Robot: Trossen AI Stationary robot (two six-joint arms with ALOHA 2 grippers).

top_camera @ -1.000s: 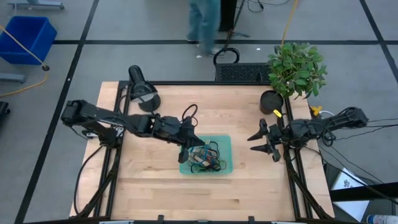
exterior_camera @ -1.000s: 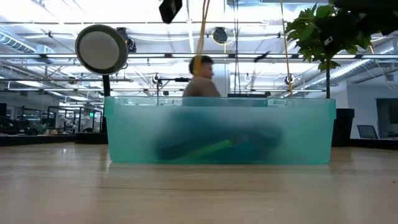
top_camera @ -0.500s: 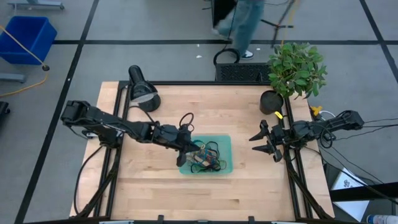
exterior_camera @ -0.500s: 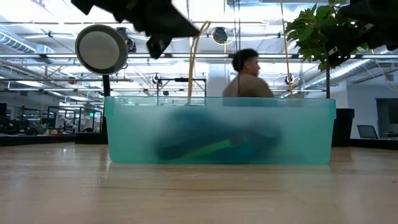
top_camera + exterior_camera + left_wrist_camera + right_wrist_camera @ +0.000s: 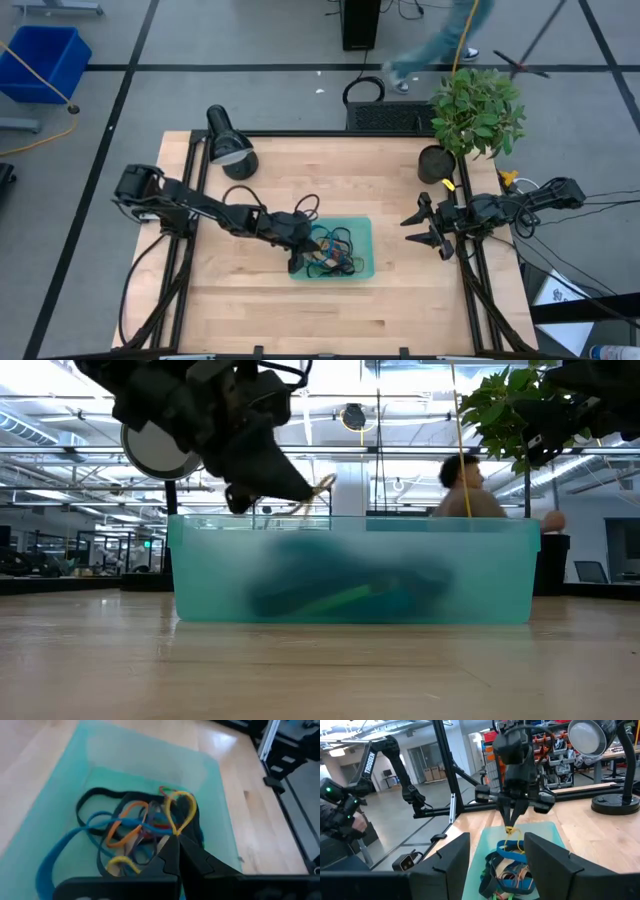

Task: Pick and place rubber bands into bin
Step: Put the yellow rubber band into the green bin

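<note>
The teal bin [image 5: 364, 232] stands mid-table and holds a tangle of rubber bands [image 5: 334, 252] in black, blue, orange and tan. It fills the low view [image 5: 350, 570]. My left gripper [image 5: 299, 247] is over the bin's left part, shut on a yellow rubber band [image 5: 181, 811], its fingertips just above the rim [image 5: 303, 491]. It also shows in the right wrist view [image 5: 512, 823]. My right gripper [image 5: 424, 228] is open and empty at the table's right edge, with its fingers spread in its own wrist view [image 5: 495, 865]. My left gripper pinches one end of the yellow band's loop [image 5: 175, 833] between its two fingertips. The fingers slant down from the table's left side. The loop hangs below them [image 5: 512, 831] over the pile in the bin; whether its lower end touches the pile, I cannot tell.
A desk lamp [image 5: 228, 146] stands at the far left corner, and a black pot [image 5: 436, 162] with a leafy plant [image 5: 477, 108] at the far right. A blue crate [image 5: 44, 60] is on the floor. A person [image 5: 463, 488] walks behind the table.
My left gripper has come down and a little toward the table's near edge, over the bin's left part, with the yellow band still in its shut fingers. In the low view it has dropped to the bin's rim. The person behind the table has walked to the right.
</note>
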